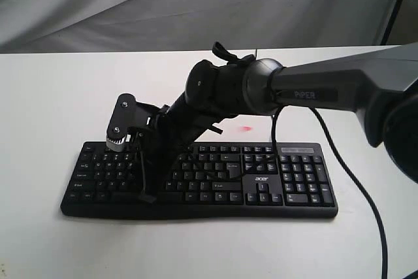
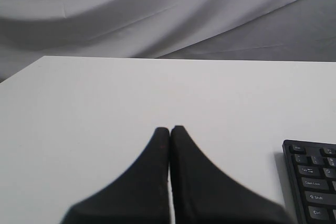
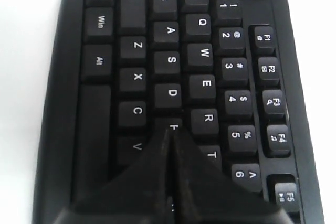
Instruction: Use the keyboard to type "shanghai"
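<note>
Pointing at the F key (image 3: 174, 127) on the keyboard (image 1: 294, 184), right fingers (image 3: 155, 166) pressed together, left fingers (image 2: 149, 177) too. Mid-word, probably; next, a short sidestep.

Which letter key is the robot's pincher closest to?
The F key. The shut right gripper has its tip right over it, partly hiding it, while the D key beside it shows fully.

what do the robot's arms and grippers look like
The right arm is matte dark grey with rounded black joints and white "PiPER" lettering; a ribbed silver cylinder sits near its wrist and black wiring loops above one joint. The right gripper and left gripper each have smooth black fingers tapering to narrow tips.
</note>
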Controlling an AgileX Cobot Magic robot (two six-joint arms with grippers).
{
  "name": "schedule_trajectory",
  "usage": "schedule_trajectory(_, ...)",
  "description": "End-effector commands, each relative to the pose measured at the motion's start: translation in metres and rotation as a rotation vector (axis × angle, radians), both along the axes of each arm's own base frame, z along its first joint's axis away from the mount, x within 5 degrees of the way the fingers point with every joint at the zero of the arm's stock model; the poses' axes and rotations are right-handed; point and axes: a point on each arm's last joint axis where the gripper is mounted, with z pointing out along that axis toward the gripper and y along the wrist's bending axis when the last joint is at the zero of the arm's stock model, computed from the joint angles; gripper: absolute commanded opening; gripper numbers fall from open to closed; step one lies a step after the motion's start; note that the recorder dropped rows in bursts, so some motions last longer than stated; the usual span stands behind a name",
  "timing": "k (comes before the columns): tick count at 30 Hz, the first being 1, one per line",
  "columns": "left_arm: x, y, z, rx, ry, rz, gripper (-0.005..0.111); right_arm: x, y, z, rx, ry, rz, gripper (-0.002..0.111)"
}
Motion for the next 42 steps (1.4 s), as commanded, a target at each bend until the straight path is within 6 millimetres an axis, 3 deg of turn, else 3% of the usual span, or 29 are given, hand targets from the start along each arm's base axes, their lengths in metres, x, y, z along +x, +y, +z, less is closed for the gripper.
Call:
schedule_trajectory(1, 0.000, 0.000, -0.001, -0.002, -0.006, -0.004, 0.001, 0.003, -0.003, 0.001, 0.001, 0.000, -0.005, 0.000)
schedule_trajectory(16, 0.000, 0.000, -0.001, -0.002, -0.006, -0.004, 0.001, 0.003, -0.004, -0.012, -0.014, 0.012, -0.013, 0.000)
schedule_trajectory(26, 0.000, 0.000, -0.001, -0.002, -0.006, -0.004, 0.001, 0.002, -0.004, 0.015, 0.015, -0.029, -0.007, 0.000)
schedule_trajectory(42, 0.000, 0.000, -0.001, -0.002, -0.006, -0.004, 0.001, 0.004, -0.013, 0.015, -0.001, -0.011, 0.001, 0.000)
